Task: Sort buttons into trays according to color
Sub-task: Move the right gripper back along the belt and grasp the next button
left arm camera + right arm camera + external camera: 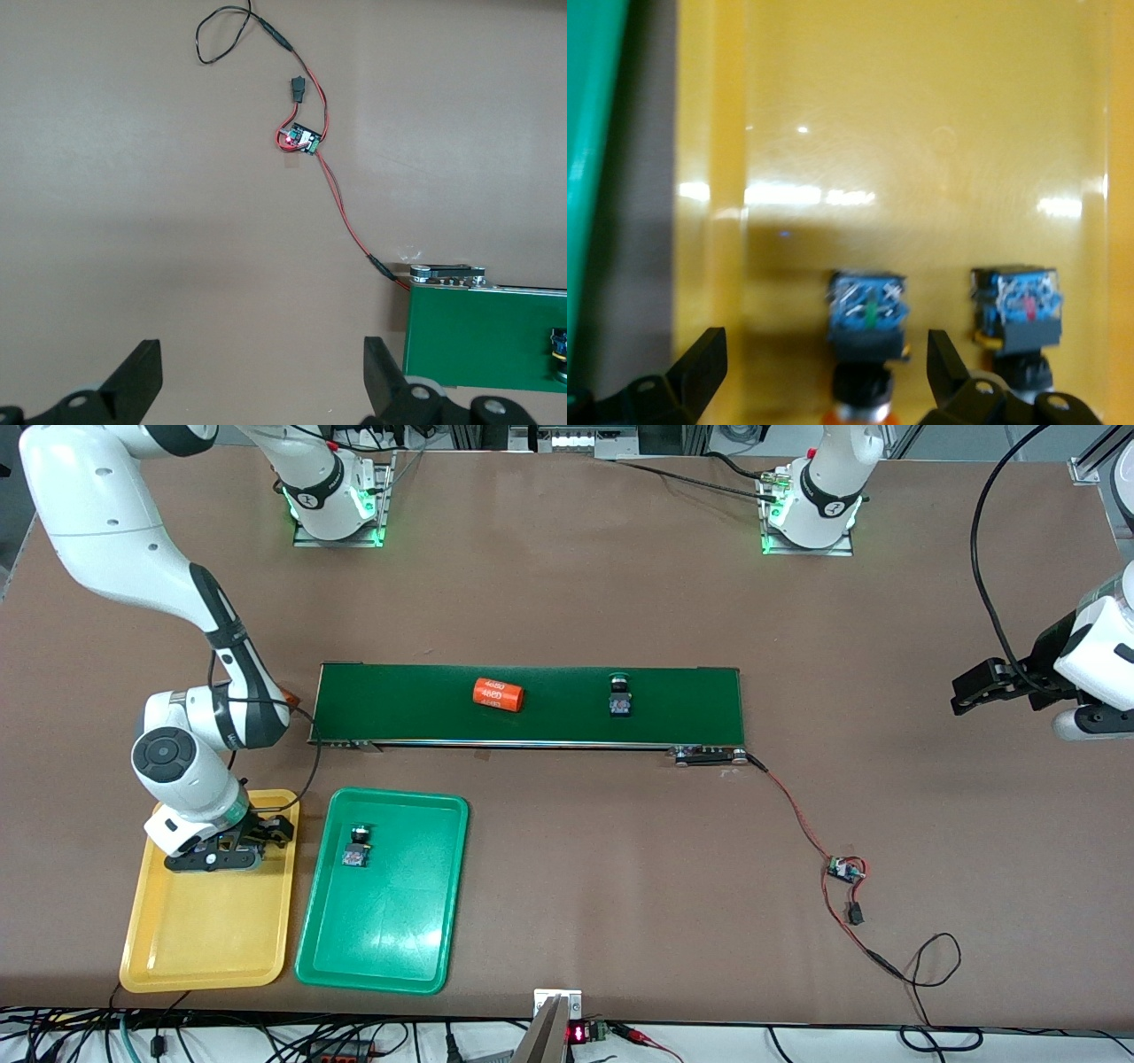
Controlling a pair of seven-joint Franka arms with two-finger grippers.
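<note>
In the lower left of the front view, the right gripper (819, 376) is hanging with fingers wide apart over two small blue-bodied push buttons (866, 312) lying in the shallow yellow plastic tray (208, 948), holding nothing. The left gripper (261, 381), at the right edge, is waiting, spread and empty. The green-capped button (620, 695) on the long dark-green belt (425, 704) is looking light and rigid, best pinched across its blocky body.

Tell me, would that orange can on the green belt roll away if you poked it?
Probably. The orange can is round and lies on its side on the flat green belt, so a sideways poke would likely roll it. It looks hard and smooth, perhaps slippery.
</note>
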